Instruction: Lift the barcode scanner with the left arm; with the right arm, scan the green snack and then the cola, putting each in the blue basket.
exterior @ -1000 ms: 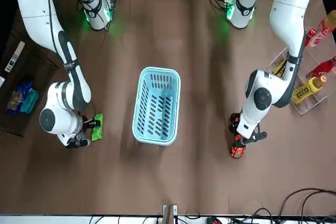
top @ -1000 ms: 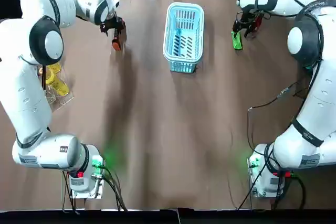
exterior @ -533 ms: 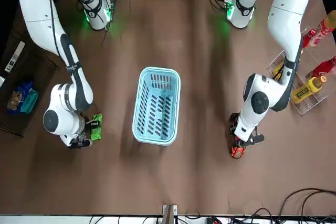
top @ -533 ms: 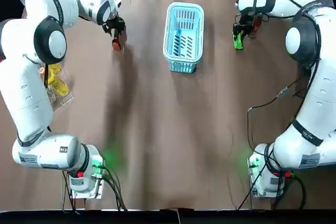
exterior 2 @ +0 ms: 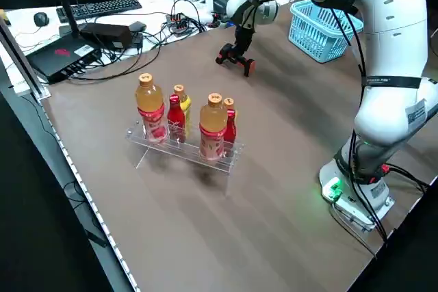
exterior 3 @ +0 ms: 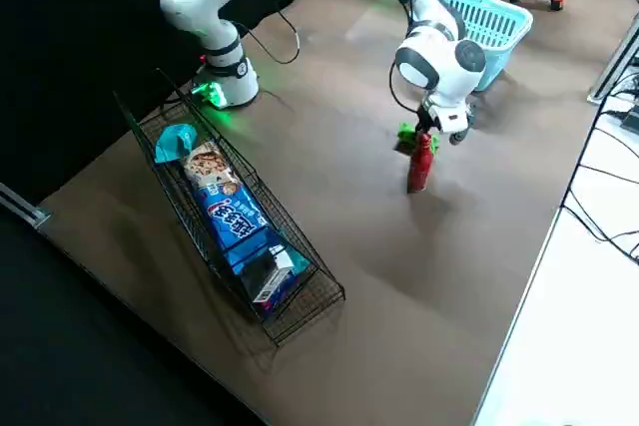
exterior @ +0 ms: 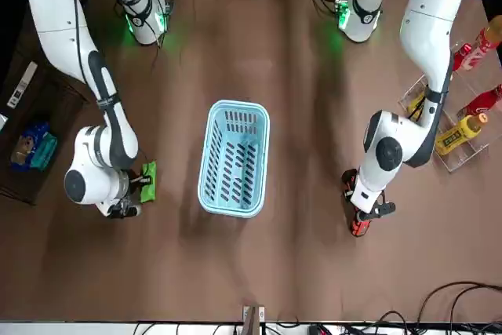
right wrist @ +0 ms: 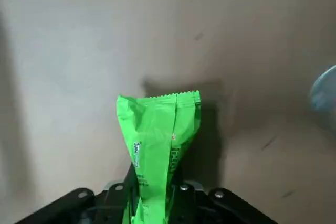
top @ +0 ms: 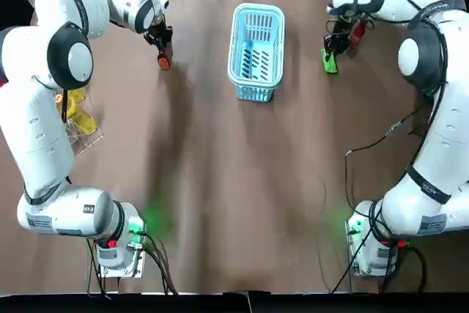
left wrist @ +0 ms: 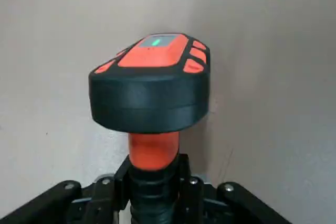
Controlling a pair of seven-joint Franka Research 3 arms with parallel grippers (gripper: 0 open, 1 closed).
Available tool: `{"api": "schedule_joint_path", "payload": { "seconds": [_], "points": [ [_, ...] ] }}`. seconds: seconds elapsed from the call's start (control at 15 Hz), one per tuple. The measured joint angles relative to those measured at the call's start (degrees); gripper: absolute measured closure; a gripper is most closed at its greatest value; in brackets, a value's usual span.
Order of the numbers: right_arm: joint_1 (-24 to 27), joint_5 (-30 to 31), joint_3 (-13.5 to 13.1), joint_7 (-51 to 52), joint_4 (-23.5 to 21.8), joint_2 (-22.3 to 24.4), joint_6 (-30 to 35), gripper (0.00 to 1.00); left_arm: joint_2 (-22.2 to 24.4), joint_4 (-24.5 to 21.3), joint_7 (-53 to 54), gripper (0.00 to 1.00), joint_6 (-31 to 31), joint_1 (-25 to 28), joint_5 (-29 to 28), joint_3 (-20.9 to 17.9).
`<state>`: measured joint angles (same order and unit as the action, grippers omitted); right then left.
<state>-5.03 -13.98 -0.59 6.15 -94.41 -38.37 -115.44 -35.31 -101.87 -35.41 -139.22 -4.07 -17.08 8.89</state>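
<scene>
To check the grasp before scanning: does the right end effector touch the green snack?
Touching. The right wrist view shows the green snack clamped in the right end effector.

Left arm: stretched toward the table's far left, wrist turned downward.
Left gripper [top: 162, 46]: low over the table, fingers clamped on the barcode scanner [top: 163, 63] handle.
Right arm: stretched toward the far right, wrist turned downward.
Right gripper [top: 335, 45]: low, fingers pinching the green snack [top: 329, 61].
</scene>
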Motion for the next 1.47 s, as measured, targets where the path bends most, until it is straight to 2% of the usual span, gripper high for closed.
{"api": "schedule_joint_path", "payload": {
  "seconds": [0.13,0.27,0.4,0.53,0.67,0.73,0.93,1.0,1.07,1.13,1.27,1.47],
  "points": [
    [-0.1,-5.2,0.0,-1.1,2.2,1.6,6.2,0.77,1.0,0.7,0.0,0.63,2.6,0.0,-0.1,0.0],
    [-0.3,-10.4,0.1,-6.0,4.2,3.4,9.8,0.78,3.7,1.5,0.0,0.63,6.6,0.3,-0.1,0.3],
    [-0.5,-15.8,0.1,-12.6,6.1,4.4,10.8,0.78,7.6,1.7,0.0,0.63,12.2,1.2,-0.1,2.4],
    [-0.6,-20.2,0.1,-17.2,7.2,4.6,11.0,0.78,11.7,1.9,0.0,0.63,18.5,3.1,2.7,6.1],
    [-0.6,-22.6,0.1,-19.2,7.3,4.6,11.2,0.78,14.8,4.1,0.0,0.63,25.1,5.7,8.8,10.2],
    [-0.6,-24.0,0.1,-20.1,7.3,4.6,11.7,0.78,15.8,6.7,0.0,0.63,29.5,6.8,12.8,11.8],
    [-0.3,-29.4,0.0,-22.8,7.8,4.6,14.9,0.78,17.1,14.7,-0.1,0.63,41.3,7.7,25.3,13.3],
    [-0.3,-31.2,0.0,-24.2,8.5,4.6,16.5,0.78,17.4,16.1,-0.4,0.63,42.9,7.7,29.7,13.4],
    [-0.5,-34.3,0.2,-27.8,11.0,4.6,20.2,0.78,17.9,17.3,-1.7,0.63,43.9,7.7,39.1,13.5],
    [-0.6,-34.9,0.7,-29.2,12.4,4.6,22.1,0.78,18.0,17.4,-2.6,0.63,44.0,7.7,43.1,13.6],
    [-1.1,-35.3,3.0,-33.0,14.6,4.9,23.8,0.78,17.9,17.4,-4.1,0.63,44.1,7.5,48.7,14.2],
    [-2.3,-35.3,6.8,-37.8,16.7,6.1,23.8,0.78,17.9,17.4,-5.9,0.63,44.0,6.6,54.1,15.2]
  ]
}}
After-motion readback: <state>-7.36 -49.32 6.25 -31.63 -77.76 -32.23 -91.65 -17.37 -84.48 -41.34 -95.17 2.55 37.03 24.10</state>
